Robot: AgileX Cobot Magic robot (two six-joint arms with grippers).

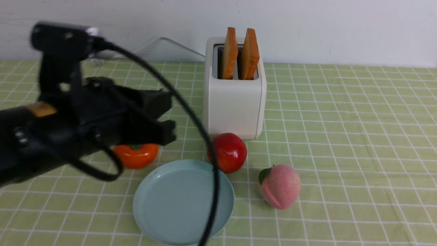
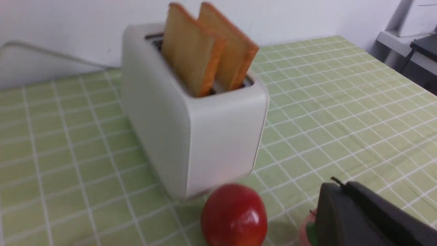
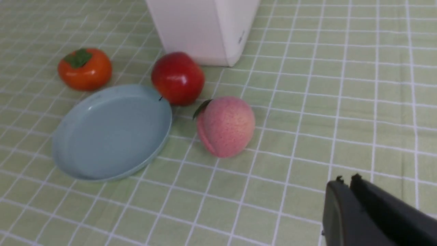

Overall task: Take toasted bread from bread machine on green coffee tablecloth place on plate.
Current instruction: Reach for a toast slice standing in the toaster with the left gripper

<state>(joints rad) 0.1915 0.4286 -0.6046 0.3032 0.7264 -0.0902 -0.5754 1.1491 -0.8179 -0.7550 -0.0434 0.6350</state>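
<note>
Two slices of toasted bread [image 1: 229,54] [image 1: 250,54] stand upright side by side, one in each slot of the bread machine [image 1: 234,109], their upper halves above its top. Neither claw touches them. Bread machine sits toward the back of the green coffee tablecloth [image 1: 341,119] that covers the table, near the white wall, with a white cord [image 1: 170,44] trailing off to its left.

Plate [image 1: 174,201] lies flat near the front edge, bare, well in front of the bread machine and slightly left. A red apple [image 1: 228,152] sits just in front of the bread machine and against the plate's far rim. A pink peach [image 1: 280,186] lies to the right of the plate, close to the apple. An orange persimmon [image 1: 136,155] rests to the plate's far left, partly behind the left arm.

Left claw [image 2: 338,182]: clenched, nothing in it, raised off the cloth to the left of the bread machine and pointing toward it. A black cable [image 1: 191,116] loops from that arm across the plate in the front view.

Right claw [image 3: 346,179]: jaws drawn together to a thin seam, nothing between them, above bare cloth to the right of the peach; not seen in the front view.
</note>
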